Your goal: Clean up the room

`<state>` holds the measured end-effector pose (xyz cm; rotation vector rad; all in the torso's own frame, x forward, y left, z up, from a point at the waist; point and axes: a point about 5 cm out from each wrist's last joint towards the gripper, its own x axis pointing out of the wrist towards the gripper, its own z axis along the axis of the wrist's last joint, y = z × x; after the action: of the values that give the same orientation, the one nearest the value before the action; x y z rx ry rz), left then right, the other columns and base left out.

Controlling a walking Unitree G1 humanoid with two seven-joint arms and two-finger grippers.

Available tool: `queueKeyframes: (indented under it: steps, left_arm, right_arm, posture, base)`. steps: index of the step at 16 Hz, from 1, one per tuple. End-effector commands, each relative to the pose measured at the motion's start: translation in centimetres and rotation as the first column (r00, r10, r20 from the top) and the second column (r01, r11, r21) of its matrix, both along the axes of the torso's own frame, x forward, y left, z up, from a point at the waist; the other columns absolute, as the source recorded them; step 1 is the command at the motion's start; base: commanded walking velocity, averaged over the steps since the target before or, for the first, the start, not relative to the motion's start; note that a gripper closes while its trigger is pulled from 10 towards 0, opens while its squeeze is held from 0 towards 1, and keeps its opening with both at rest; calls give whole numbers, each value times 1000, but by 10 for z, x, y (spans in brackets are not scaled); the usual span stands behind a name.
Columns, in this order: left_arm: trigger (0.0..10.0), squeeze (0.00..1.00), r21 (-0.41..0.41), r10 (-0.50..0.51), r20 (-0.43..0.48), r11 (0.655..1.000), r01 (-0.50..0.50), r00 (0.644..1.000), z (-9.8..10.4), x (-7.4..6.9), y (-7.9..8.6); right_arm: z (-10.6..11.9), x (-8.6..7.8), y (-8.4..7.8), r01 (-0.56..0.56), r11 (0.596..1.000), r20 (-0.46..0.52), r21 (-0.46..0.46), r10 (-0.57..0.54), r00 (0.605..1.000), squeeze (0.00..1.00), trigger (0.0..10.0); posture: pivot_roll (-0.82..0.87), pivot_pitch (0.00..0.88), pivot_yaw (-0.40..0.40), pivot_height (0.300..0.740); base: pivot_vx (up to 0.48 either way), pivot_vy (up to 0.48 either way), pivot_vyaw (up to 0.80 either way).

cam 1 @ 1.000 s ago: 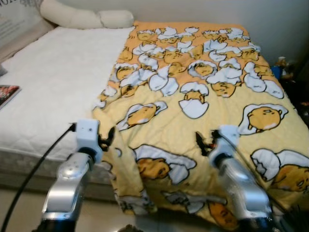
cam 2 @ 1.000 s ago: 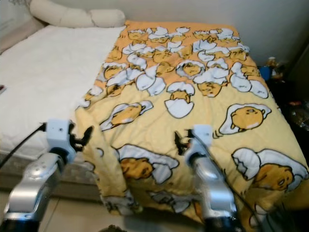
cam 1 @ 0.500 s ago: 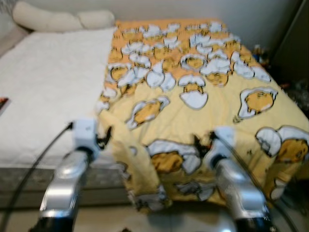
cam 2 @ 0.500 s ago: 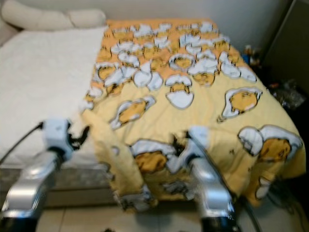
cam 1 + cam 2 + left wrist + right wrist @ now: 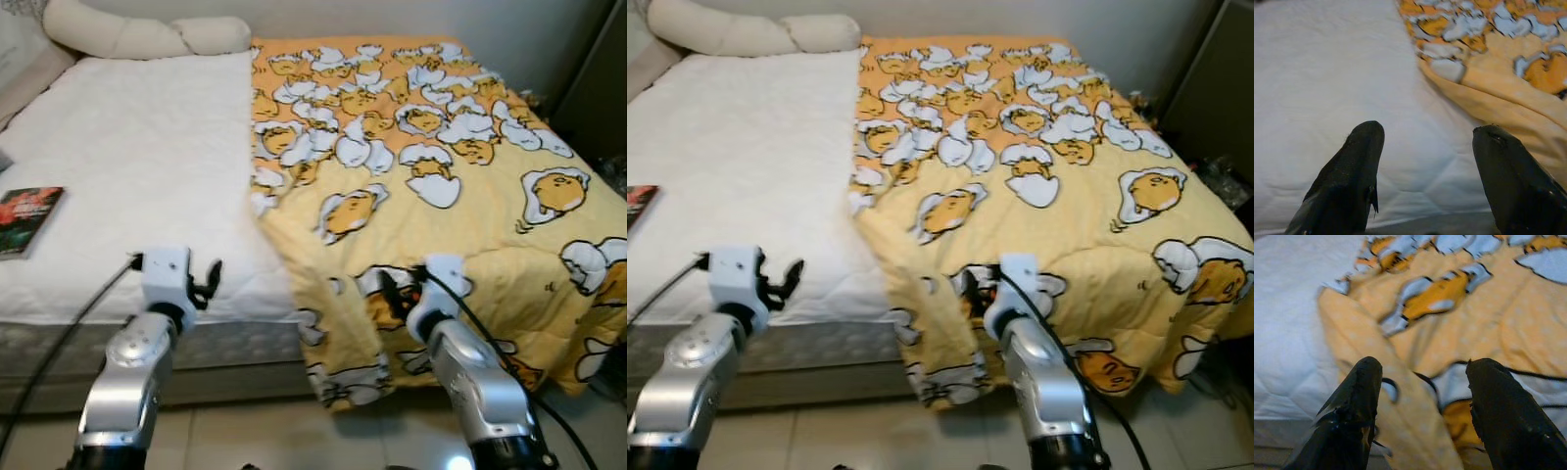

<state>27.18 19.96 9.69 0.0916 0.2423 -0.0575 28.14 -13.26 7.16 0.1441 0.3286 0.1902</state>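
A yellow quilt printed with egg cartoons covers the right half of the bed, and its near edge hangs over the foot. Bare white mattress fills the left half. My left gripper is open and empty above the mattress's near edge, a little left of the quilt's edge. Also open and empty, my right gripper hovers over the quilt's hanging front corner.
A book lies near the mattress's left edge. White pillows sit at the head by the wall. Dark furniture stands to the right of the bed. Tiled floor runs along the foot.
The camera has drawn back and shifted, so more of the mattress, the book and the floor show. Both grippers stay open at about the same height.
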Motion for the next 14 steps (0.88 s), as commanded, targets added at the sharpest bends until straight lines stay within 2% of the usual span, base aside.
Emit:
queueKeyframes:
  steps: [1, 3, 4, 6, 8, 14]
  left_arm:
    - [10000, 0, 0, -14, 5, 1000, 14, 1000, 0, 0, -6]
    - [10000, 0, 69, -16, 20, 998, 15, 1000, 3, 1, -5]
    - [10000, 0, 49, 2, 10, 999, -2, 1000, 2, 2, -4]
    - [10000, 0, 62, -16, 34, 998, 14, 999, 4, 3, -5]
    - [10000, 0, 12, 18, 31, 1000, -19, 999, 6, 6, -4]
    - [10000, 0, 12, 18, 31, 1000, -19, 999, 6, 6, -4]
  right_arm:
    - [-1, -1, -10, 29, 999, 2, -22, -29, 1000, 0, 10000]
    - [-1, 0, -10, 29, 999, 1, -24, -29, 1000, 0, 10000]
    - [-1, 1, -8, 27, 999, 4, -24, -27, 1000, 0, 10000]
    - [0, 3, -8, 21, 999, 7, -25, -21, 1000, 0, 10000]
    - [-1, 4, -10, 23, 999, 8, -27, -23, 1000, 0, 10000]
    - [-1, 4, -10, 23, 999, 8, -27, -23, 1000, 0, 10000]
  posture:
    - [-58, 0, 18, 740]
    - [-58, 0, 16, 740]
    - [-59, 0, 12, 740]
    - [-57, 0, 9, 740]
    - [-54, 0, 5, 740]
    - [-54, 0, 5, 740]
  base:
    - [0, 454, 0]
    - [0, -240, 0]
    - [0, -480, 0]
    - [0, 0, 0]
    - [0, 0, 0]
    - [0, 0, 0]
